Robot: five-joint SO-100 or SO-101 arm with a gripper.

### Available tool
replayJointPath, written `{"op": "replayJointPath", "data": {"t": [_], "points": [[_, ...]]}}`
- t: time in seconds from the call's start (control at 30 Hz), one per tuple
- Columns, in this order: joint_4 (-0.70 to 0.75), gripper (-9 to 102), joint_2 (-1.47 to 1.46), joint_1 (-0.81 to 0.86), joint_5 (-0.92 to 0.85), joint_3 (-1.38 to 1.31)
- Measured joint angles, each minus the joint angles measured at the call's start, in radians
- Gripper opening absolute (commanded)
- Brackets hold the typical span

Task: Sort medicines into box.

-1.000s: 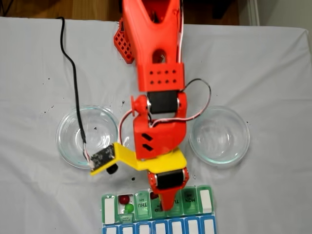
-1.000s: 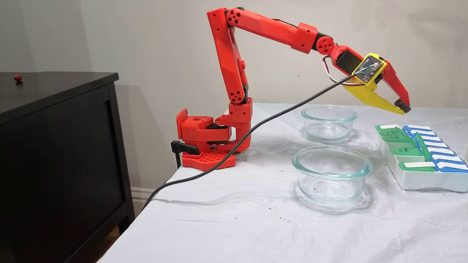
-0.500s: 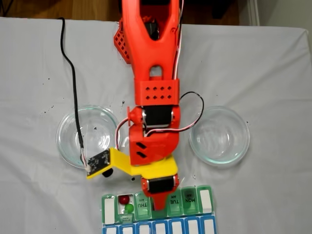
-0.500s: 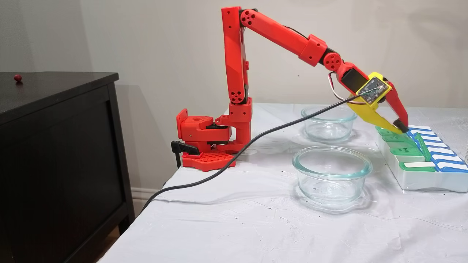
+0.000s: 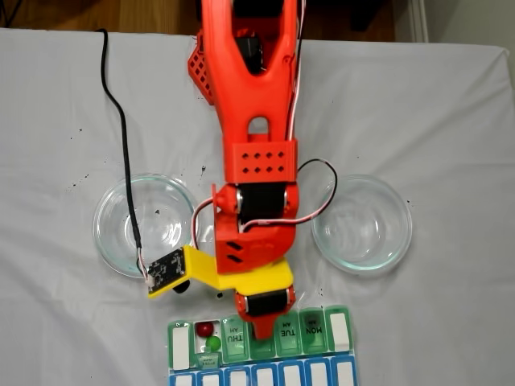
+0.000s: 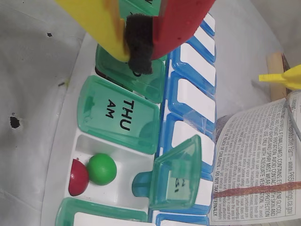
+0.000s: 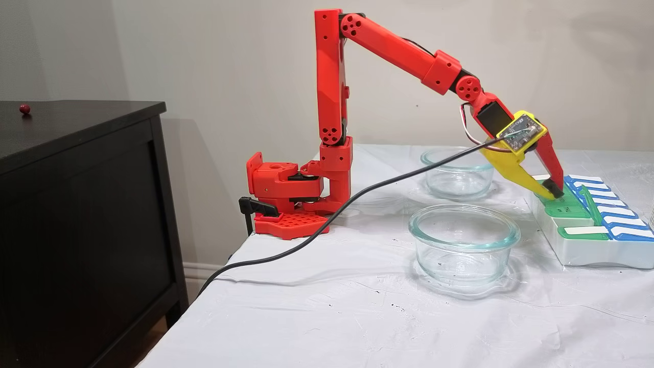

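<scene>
Gripper [image 6: 139, 49] closed, empty, tip pressing lid beside THU lid [image 6: 120, 114] on box [image 7: 587, 250]. Push harder and you may slide box or jolt green ball [image 6: 101, 169] out.

Even indoor light, soft shadows; wrist view blurs the near fingers [image 6: 99, 23].

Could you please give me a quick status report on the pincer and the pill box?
Pincer shut, tip down on a closed green lid. Pill box: one compartment open, red ball and green ball inside. Nothing obstructing.
</scene>
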Motion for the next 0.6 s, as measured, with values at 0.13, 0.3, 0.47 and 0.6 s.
{"op": "replayJointPath", "data": {"t": [0.13, 0.3, 0.47, 0.6], "points": [[0.025, 0, -0.038, 0.002, 0.018, -0.04], [0.086, 0, -0.058, -0.008, 0.014, -0.063], [0.13, 0, -0.077, -0.031, -0.023, -0.063], [0.13, 0, -0.077, -0.049, -0.058, -0.035]]}}
